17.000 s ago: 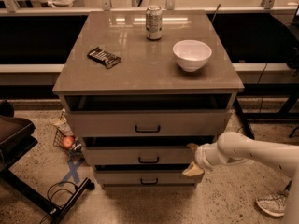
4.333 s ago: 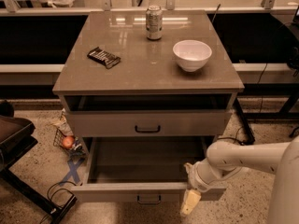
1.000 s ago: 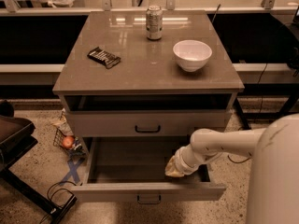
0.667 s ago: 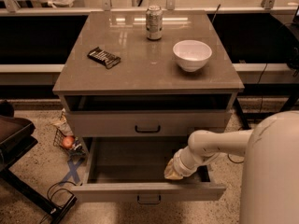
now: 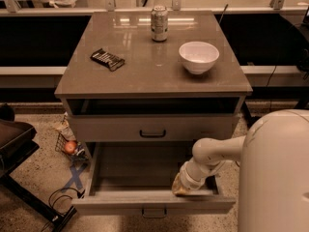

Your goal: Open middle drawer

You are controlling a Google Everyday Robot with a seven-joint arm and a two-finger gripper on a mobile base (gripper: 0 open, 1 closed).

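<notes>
Logging the tool first: where does the gripper (image 5: 182, 187) sit? (K.)

Lower centre-right of the frame, inside the middle drawer (image 5: 130, 166), low at its front right corner, just behind the front panel. Apart or together: together. (M.)

Contact with the drawer? (K.)

It looks to be against the inner face of the front panel; I cannot confirm touch. The pale arm (image 5: 212, 151) rises from it up and to the right, into the robot body (image 5: 275, 173) that fills the lower right corner. (M.)

Drawer state? (K.)

Pulled far out toward the bottom edge of the frame, floor bare, small dark handle (image 5: 153, 211) centred on its front. The upper drawer (image 5: 111, 128) above it is pushed back, with a dark slot between its front and the cabinet top (image 5: 145, 76). (M.)

On top? (K.)

Can (image 5: 159, 23) at upper centre, upright. White bowl (image 5: 199, 57) right of centre, well apart from the can. Dark wrapped bar (image 5: 107, 59) lying flat on the left. (M.)

Floor? (K.)

Small round red-orange thing (image 5: 71, 146) left of the cabinet; blue tape cross (image 5: 75, 178) below it. (M.)
</notes>
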